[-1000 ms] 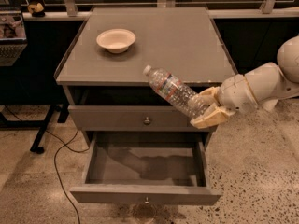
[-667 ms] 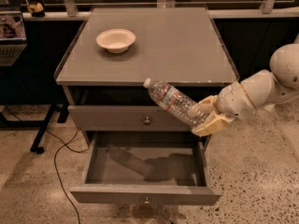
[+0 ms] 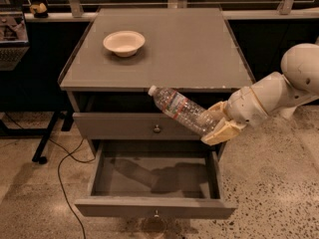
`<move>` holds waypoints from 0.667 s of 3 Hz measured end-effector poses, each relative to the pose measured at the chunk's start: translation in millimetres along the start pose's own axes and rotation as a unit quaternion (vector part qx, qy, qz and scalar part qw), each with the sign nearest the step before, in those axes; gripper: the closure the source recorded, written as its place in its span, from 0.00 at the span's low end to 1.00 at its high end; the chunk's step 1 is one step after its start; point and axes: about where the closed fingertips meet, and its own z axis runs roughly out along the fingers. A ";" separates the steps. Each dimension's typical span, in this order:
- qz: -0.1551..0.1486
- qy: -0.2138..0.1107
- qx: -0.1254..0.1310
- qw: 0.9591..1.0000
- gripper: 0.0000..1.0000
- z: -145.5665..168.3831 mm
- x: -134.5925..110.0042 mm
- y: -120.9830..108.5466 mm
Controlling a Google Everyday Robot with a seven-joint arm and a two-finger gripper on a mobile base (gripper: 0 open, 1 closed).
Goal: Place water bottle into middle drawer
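**Bottle Held Above the Open Drawer, Not Yet Put In**

At the lower left of the frame, a dark cable (image 3: 59, 168) is seen lying on the speckled floor (image 3: 279, 183). Higher up and a little to the right, a small pale bowl (image 3: 124, 43) is set on the grey desk (image 3: 199, 54). The bowl is well apart from the other things and is not needed for the job.

In the middle of the frame, the water bottle (image 3: 182, 109) is held up in the air. It is tilted, with its white cap (image 3: 151, 90) pointed to the upper left and its bottom end pointed to the lower right. It is seen in front of the closed top drawer (image 3: 109, 126), just under the front edge of the desk. It is touched by nothing but the tool.

Below the bottle, the middle drawer (image 3: 149, 206) is pulled wide open. Only shadows are seen inside it, so it looks empty.

Right of the middle, the tool (image 3: 214, 123) is clenched around the bottom end of the bottle, above the right back corner of the open drawer. At the right edge, the white arm (image 3: 279, 91) is seen.

The drawer is open and the bottle is picked up, so that much is done. The bottle has yet to be lowered into the drawer and let go.
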 end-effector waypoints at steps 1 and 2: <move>0.018 0.005 -0.026 1.000 1.00 33.8 11.2 -1.0; 0.043 0.016 -0.057 0.997 1.00 65.6 32.0 0.0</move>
